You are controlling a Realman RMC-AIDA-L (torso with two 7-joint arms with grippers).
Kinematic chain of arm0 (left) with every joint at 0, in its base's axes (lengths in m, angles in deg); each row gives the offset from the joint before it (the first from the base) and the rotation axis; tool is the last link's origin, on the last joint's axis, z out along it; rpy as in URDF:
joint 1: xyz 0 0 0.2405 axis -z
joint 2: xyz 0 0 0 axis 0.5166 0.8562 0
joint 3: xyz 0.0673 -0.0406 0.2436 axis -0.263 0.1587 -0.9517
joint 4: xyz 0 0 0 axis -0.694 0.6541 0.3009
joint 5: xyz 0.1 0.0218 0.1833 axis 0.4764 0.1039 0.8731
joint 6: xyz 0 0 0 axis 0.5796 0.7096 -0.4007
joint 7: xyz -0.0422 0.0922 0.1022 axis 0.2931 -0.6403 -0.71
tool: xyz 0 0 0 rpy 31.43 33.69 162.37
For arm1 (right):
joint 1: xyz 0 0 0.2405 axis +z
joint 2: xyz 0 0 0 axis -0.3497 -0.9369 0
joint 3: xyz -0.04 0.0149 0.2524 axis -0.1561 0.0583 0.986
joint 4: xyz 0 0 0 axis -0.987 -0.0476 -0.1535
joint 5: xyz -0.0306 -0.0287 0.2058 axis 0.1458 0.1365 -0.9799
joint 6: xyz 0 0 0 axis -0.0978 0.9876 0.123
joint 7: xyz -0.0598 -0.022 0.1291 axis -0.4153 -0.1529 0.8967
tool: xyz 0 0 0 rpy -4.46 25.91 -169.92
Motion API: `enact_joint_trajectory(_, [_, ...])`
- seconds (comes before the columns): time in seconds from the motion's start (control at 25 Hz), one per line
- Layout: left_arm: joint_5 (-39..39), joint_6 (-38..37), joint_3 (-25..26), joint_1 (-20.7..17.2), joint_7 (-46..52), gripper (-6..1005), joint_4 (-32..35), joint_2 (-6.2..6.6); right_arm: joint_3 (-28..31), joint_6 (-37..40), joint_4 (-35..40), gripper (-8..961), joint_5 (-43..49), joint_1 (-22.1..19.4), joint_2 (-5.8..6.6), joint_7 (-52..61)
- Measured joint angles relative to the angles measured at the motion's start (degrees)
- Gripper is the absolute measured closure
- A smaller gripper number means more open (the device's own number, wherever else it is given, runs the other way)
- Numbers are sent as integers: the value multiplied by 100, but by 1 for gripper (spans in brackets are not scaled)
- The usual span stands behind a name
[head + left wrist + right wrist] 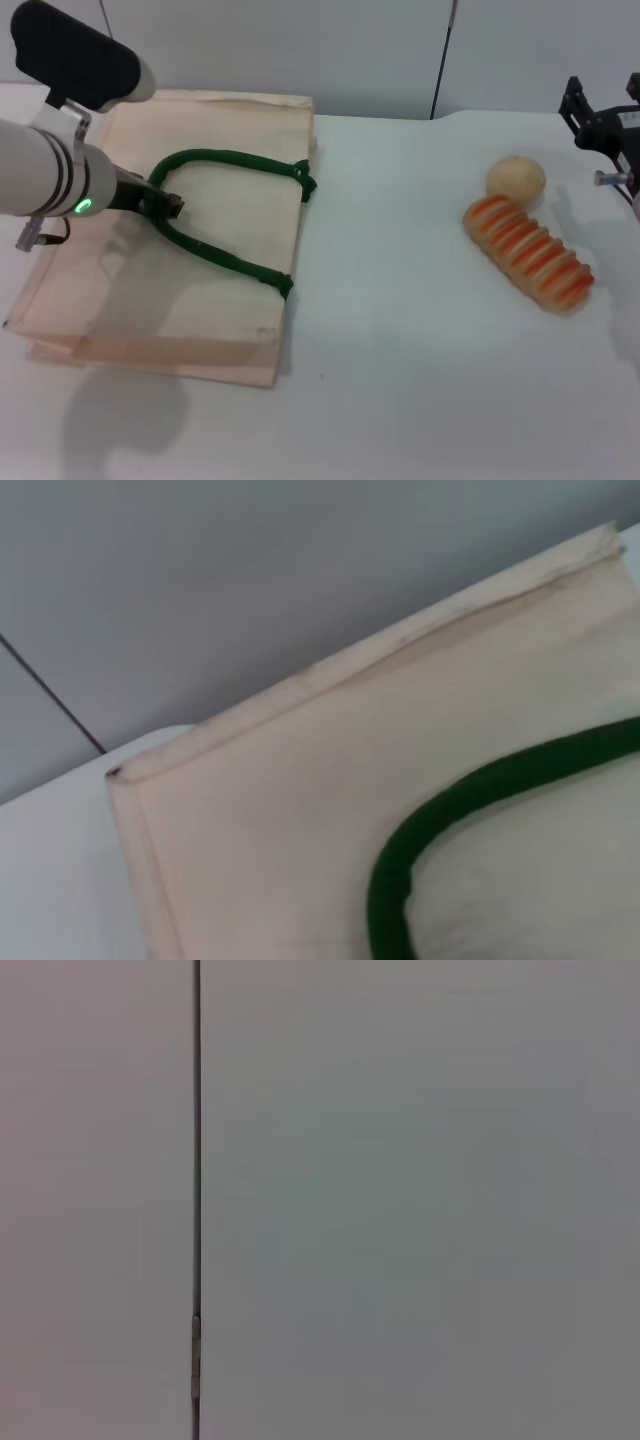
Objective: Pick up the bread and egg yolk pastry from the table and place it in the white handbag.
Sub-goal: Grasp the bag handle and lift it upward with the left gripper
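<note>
Head view, left pincer (168, 205) on handbag handle (225, 160), bread (528, 253) far right

Bright even light, soft shadows, wrist blur

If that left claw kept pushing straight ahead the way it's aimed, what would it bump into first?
Probably the dark green handle: the left gripper points right at its loop above the white handbag, though depth is unclear.

white table (400, 400) | grey wall (380, 50) - dark vertical seam (196, 1160)
</note>
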Motion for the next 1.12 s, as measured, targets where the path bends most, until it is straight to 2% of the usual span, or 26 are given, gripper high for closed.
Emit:
enact_joint_trajectory(0.48, [389,-263,-5,136,412,470,-282,0,0,63,14,207,0,0,0,0])
enact_joint_trajectory(1.12, [408,-578,-64,324,514,486,-593,0,0,65,51,207,0,8,0,0])
